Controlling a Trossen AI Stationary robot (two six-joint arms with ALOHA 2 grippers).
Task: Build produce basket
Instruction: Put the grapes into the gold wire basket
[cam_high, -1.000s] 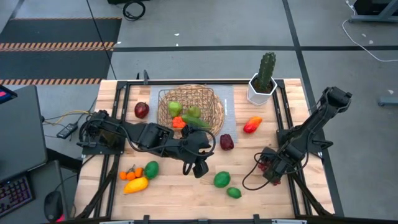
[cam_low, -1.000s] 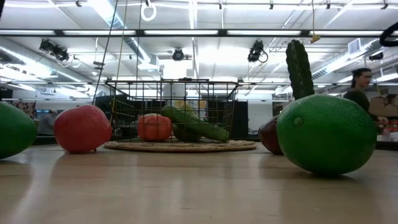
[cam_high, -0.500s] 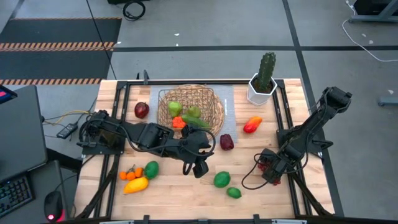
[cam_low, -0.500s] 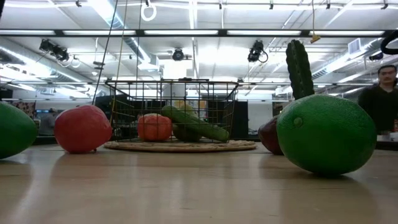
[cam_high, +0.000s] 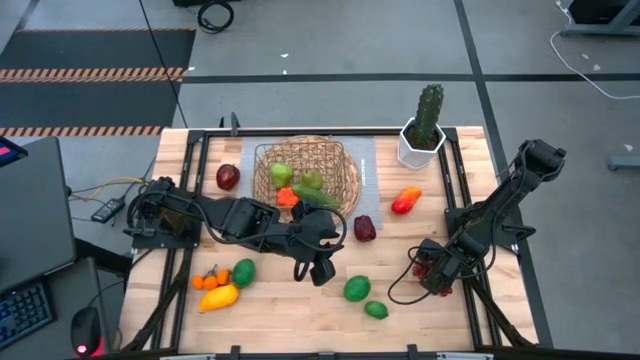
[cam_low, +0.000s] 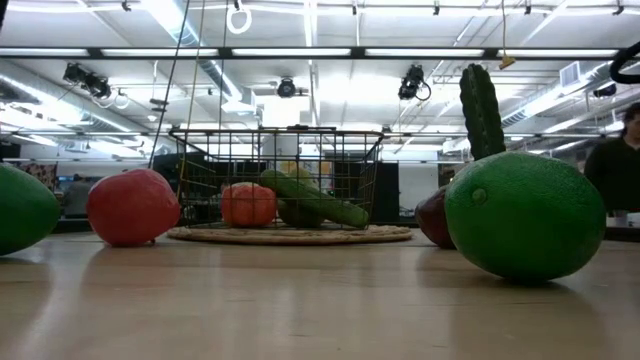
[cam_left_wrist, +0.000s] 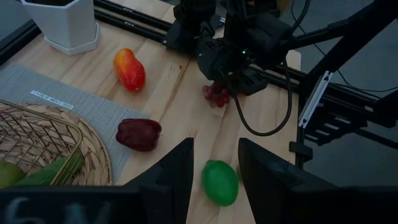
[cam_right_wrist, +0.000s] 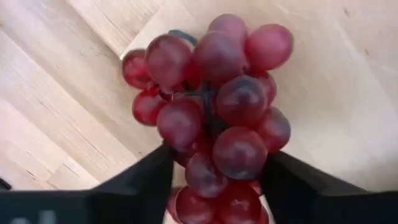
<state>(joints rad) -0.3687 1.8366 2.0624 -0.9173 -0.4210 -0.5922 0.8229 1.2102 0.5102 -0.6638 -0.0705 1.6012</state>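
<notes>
Right wrist view shows your right claw (cam_right_wrist: 211, 186) spread around the grapes (cam_right_wrist: 211, 118) near the counter's right edge, not yet pinching. Close on the cluster's middle, then lift straight. Your left claw (cam_left_wrist: 214, 165) hangs open above the lime (cam_left_wrist: 219, 182); the basket (cam_high: 305, 170) sits toward the far edge.

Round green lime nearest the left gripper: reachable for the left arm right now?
Probably yes. The left gripper is open with the round green lime showing between its fingers, and nothing lies between them.
</notes>
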